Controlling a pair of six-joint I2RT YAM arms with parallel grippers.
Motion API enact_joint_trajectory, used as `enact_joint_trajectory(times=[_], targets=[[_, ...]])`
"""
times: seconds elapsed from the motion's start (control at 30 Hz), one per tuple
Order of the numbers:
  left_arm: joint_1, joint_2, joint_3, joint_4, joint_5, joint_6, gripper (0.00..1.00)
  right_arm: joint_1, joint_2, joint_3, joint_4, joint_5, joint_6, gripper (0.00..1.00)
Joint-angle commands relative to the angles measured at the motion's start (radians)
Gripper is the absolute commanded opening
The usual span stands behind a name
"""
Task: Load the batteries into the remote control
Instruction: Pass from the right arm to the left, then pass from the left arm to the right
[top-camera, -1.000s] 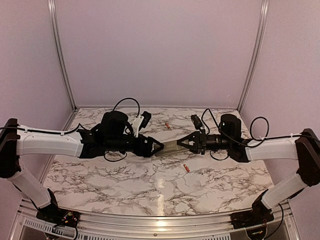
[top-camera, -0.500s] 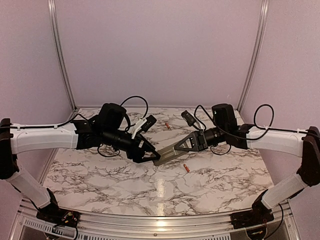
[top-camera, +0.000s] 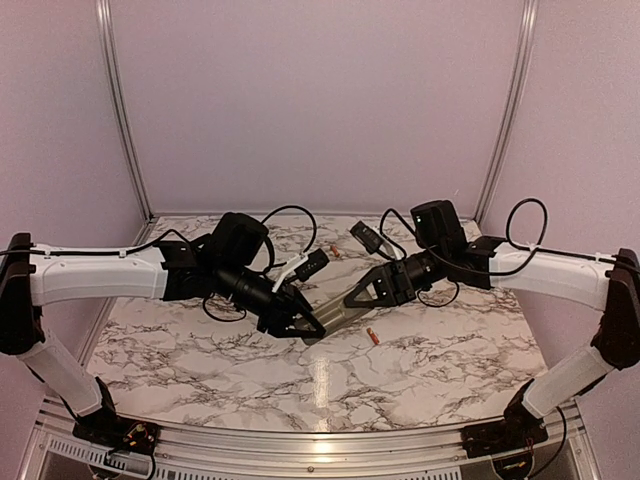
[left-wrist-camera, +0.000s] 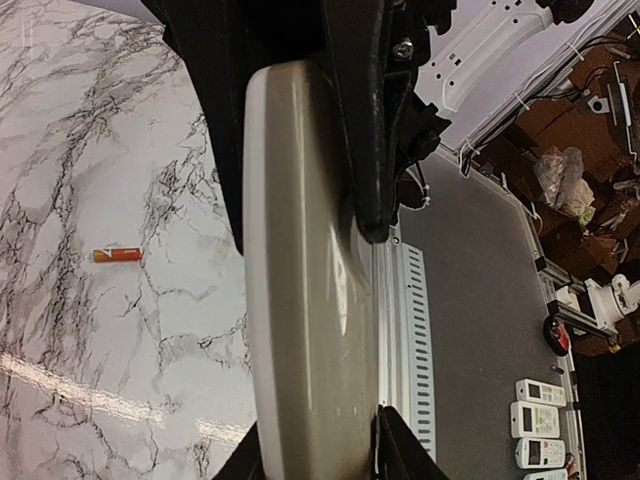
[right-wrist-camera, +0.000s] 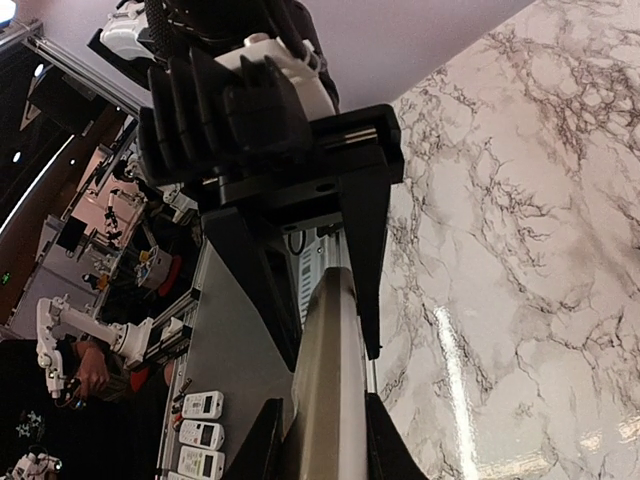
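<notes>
Gripping remote (top-camera: 335, 308) mid-air at one end, R gripper (top-camera: 352, 297) clenched on it, L gripper still closing on other end, long axis slanting btwn them; batt (top-camera: 372, 337) loose on table (top-camera: 200, 350) below, R-arm side, 2nd batt (top-camera: 334, 250) far back.

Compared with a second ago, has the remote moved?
Yes. In the top view the remote has tilted: its end at the left gripper has swung nearer, now about level with the loose battery.

Soft light, glare on table (top-camera: 200, 370) (fisheye edges)
</notes>
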Motion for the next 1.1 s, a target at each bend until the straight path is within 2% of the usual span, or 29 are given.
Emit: enact_joint_trajectory(times=[0.0, 0.13, 0.23, 0.33, 0.4, 0.6, 0.7, 0.87, 1.07], targets=[[-0.005, 0.018, 0.032, -0.004, 0.053, 0.003, 0.29, 0.016, 0.018, 0.053, -0.058, -0.034, -0.051, 0.0], [-0.005, 0.013, 0.019, 0.037, 0.08, -0.019, 0.14, 0.016, 0.018, 0.06, -0.06, -0.038, -0.055, 0.0], [-0.005, -0.011, -0.025, 0.119, 0.055, -0.072, 0.08, 0.013, 0.013, 0.061, -0.024, -0.025, -0.026, 0.23], [0.0, -0.036, -0.101, 0.298, 0.041, -0.172, 0.03, -0.009, -0.004, 0.032, 0.109, -0.019, 0.093, 0.53], [0.001, -0.049, -0.151, 0.448, 0.028, -0.247, 0.0, -0.031, -0.017, -0.003, 0.222, -0.014, 0.168, 0.62], [0.002, -0.095, -0.284, 0.811, -0.061, -0.447, 0.0, -0.062, -0.071, -0.101, 0.513, 0.069, 0.374, 0.7], [0.001, -0.109, -0.32, 0.925, -0.121, -0.519, 0.0, -0.062, -0.084, -0.14, 0.622, 0.117, 0.45, 0.73], [-0.002, -0.108, -0.346, 1.015, -0.166, -0.574, 0.0, -0.041, -0.075, -0.163, 0.783, 0.159, 0.549, 0.77], [-0.018, -0.08, -0.362, 1.116, -0.179, -0.627, 0.0, 0.0, -0.03, -0.133, 0.848, 0.192, 0.586, 0.72]])
